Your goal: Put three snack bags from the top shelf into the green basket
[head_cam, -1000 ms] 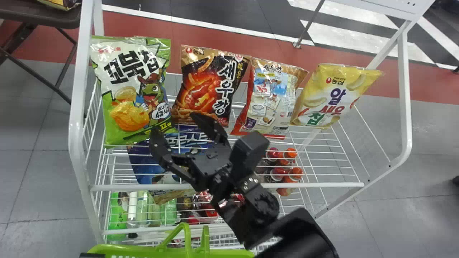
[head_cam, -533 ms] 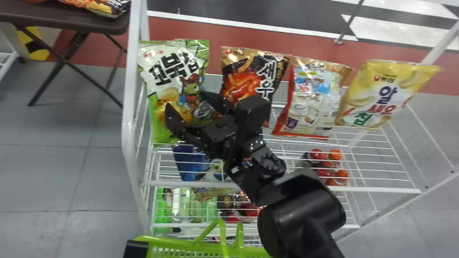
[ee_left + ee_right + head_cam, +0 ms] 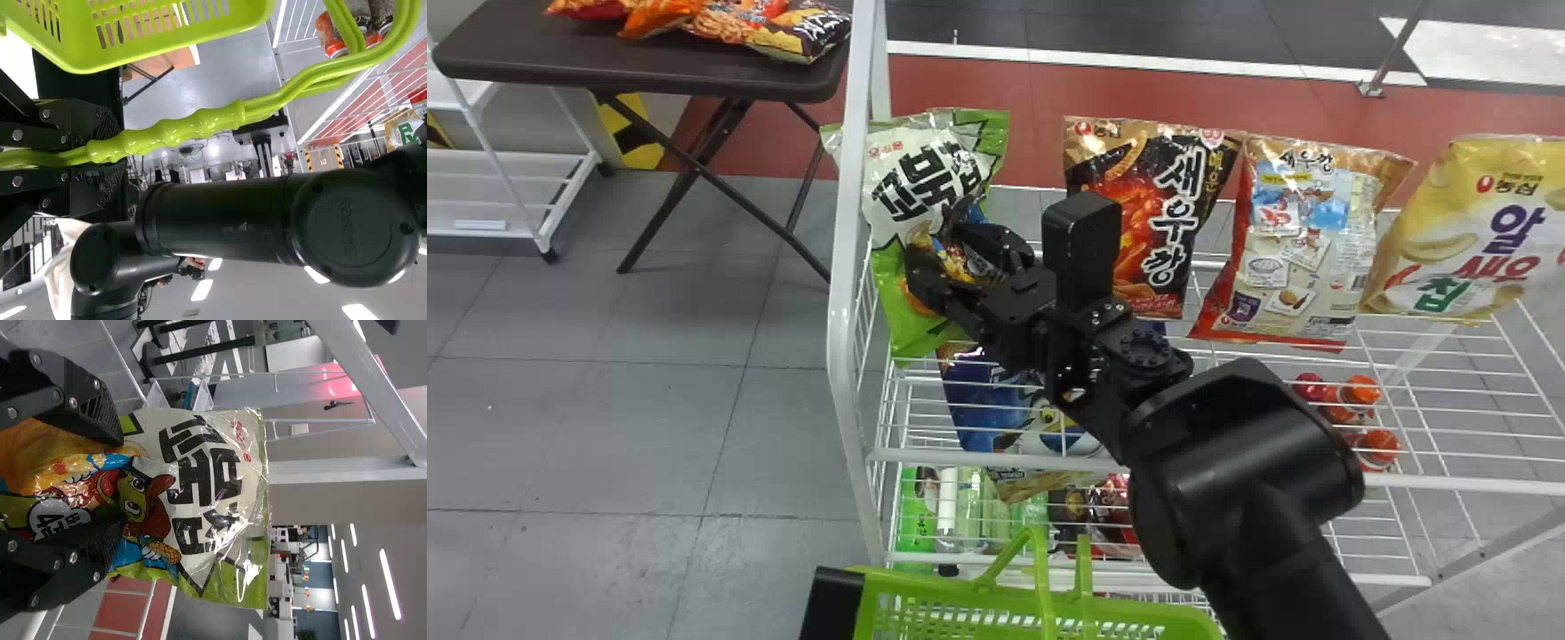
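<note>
In the head view, we have our right tool [image 3: 935, 238] in front of the green-and-white snack bag [image 3: 911, 182], the leftmost on the top shelf. That bag leans upright, partly behind the white rack's post [image 3: 843, 311]. To its right we see the brown-and-black bag [image 3: 1174, 178], the red-and-beige bag [image 3: 1303, 240] and the yellow bag [image 3: 1467, 236], standing in a row. On the level below lies a blue bag [image 3: 987, 409]. The green basket [image 3: 1138, 613] sits low in front of the rack, and more snacks [image 3: 783, 31] lie on a dark table [image 3: 640, 67] farther back at the left.

In the left wrist view, our left tool [image 3: 100, 157] is clenched on the basket's handle [image 3: 267, 107].

In the right wrist view, our right tool [image 3: 123, 482] is closing: its fingers [image 3: 100, 413] are drawing together, with the green-and-white bag's printed front showing between them.
</note>
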Robot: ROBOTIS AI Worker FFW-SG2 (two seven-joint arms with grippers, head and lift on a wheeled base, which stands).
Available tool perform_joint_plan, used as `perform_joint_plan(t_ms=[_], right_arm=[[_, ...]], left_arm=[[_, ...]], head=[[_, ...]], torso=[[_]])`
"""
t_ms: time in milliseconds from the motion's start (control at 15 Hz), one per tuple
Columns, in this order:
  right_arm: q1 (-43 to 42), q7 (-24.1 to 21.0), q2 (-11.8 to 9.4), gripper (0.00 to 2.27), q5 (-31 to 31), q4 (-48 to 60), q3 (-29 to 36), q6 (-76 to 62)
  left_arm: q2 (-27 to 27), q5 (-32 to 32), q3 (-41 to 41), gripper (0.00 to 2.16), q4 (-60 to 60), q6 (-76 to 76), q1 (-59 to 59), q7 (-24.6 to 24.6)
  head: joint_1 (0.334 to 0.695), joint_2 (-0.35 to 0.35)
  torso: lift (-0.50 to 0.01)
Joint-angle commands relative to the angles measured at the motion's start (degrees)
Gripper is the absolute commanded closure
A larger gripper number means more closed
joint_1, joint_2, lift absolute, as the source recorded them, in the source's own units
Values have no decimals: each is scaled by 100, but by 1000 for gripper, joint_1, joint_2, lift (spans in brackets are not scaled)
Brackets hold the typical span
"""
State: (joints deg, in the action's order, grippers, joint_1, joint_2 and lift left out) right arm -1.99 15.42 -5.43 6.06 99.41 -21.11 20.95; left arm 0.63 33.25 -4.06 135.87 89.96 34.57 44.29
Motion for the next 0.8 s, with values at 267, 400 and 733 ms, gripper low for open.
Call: perform_joint_plan(t_ms=[267,400,733], right_arm=[[639,233,-547,2219,194,1370,265,1136],[955,242,-723,2219,317,1880,476,1417],[1500,752,-934,2223,1055,2548,1179,1628]], left_arm=[[-10,15,-16,2145,-25,7,-56,-26],[-10,15,-51,2145,-25,7,-56,-26],[-19,-108,-271,2145,54,7,58,-88]], head=[[695,-97],[695,-127],[695,-227]], torso=[[-50],[-50],[-50]])
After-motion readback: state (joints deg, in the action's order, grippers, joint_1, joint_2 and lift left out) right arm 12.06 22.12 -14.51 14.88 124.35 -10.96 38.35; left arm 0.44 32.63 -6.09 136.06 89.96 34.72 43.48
